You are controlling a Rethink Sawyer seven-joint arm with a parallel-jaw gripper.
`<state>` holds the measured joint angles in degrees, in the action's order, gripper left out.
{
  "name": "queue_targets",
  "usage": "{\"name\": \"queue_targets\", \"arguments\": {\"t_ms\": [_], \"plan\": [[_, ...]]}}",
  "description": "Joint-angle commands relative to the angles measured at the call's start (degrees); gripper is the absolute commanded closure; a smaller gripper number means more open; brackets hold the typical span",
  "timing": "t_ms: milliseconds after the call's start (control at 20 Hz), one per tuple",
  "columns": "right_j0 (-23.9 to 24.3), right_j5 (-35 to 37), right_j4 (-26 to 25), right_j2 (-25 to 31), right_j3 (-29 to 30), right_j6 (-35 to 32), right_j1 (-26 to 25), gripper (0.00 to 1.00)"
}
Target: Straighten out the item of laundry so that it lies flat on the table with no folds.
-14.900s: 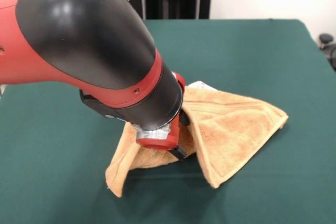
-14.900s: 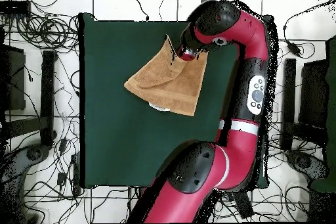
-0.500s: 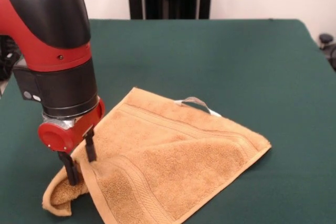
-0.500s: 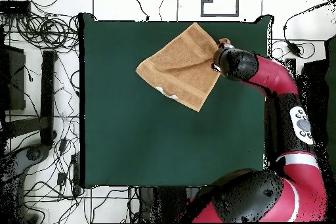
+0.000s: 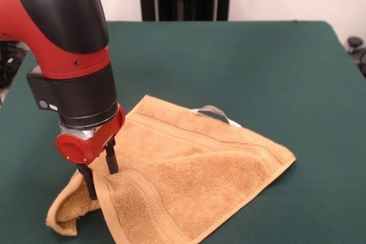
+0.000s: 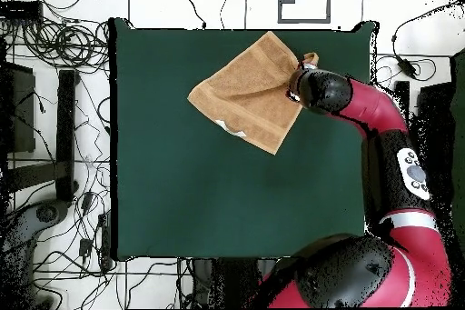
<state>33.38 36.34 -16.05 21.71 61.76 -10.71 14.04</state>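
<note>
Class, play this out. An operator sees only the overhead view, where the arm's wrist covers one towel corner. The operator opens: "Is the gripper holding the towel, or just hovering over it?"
Observer: From the front, the gripper pinches a ridge of the towel between its fingers.
Operator: Is that part flat on the table?
Observer: No, the cloth tents up at the pinch, off the table.
Operator: And the corner beyond the gripper?
Observer: That corner droops and curls over itself, so a fold remains.

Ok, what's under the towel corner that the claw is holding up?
The claw pinches the towel corner; beneath it a curled-under flap rests on the green table. Whatever lies further under the flap is covered.
</note>
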Motion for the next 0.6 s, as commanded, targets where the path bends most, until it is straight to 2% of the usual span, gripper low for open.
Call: {"name": "queue_targets", "arguments": {"t_ms": [50,600], "plan": [[-1.3,1.6,1.6,6.7,7.5,-5.7,-1.6,0.0],[-1.1,1.2,0.9,6.8,7.3,-4.9,-1.3,0.0]]}}
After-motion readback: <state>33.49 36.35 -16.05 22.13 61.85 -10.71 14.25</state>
